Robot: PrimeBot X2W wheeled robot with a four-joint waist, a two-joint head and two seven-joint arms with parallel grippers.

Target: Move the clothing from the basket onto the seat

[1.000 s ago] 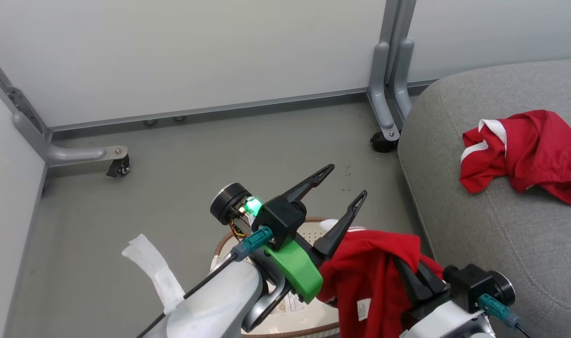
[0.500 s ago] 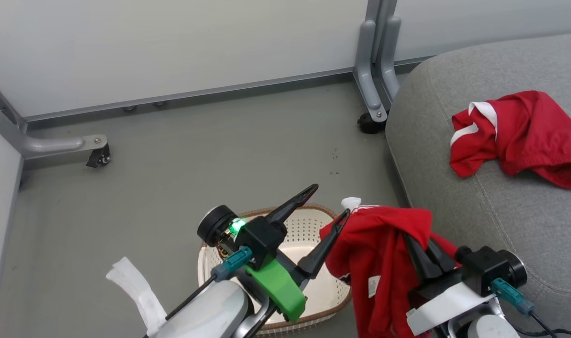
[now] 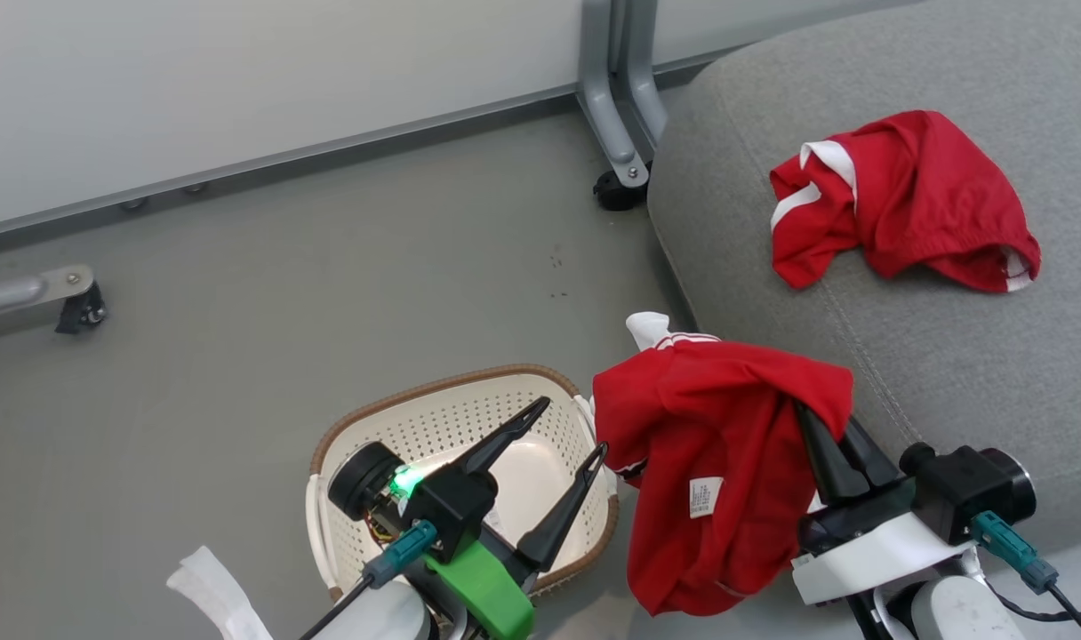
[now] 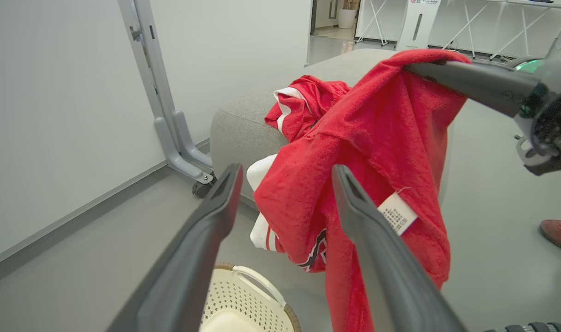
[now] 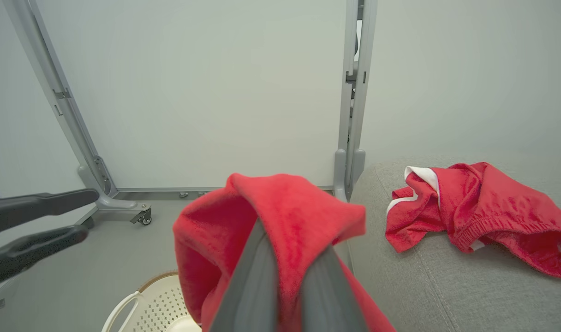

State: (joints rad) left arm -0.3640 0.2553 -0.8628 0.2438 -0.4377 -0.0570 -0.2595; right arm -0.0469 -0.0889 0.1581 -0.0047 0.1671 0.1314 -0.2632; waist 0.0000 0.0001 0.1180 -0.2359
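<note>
My right gripper (image 3: 812, 422) is shut on a red garment (image 3: 718, 444) with a small white label, which hangs in the air between the basket and the seat. Its fingertips are buried in the fabric (image 5: 280, 207). A second piece of red clothing (image 3: 905, 204) with white stripes lies crumpled on the grey seat (image 3: 949, 356). My left gripper (image 3: 572, 427) stands open above the cream perforated basket (image 3: 452, 382), holding nothing. In the left wrist view the hanging garment (image 4: 377, 138) is just beyond the open left gripper (image 4: 287, 170). What shows of the basket floor is bare.
Pale partition panels stand behind on grey metal feet with castors (image 3: 620, 178), one foot at the seat's corner and another at the far left (image 3: 78, 307). The floor is grey. A dark red shoe-like thing (image 4: 559, 233) lies on the floor at the right edge.
The head camera has swung right, so the whole picture has shifted. The right gripper still holds the hanging garment to the right of the basket, near the seat. The left gripper stays open.
</note>
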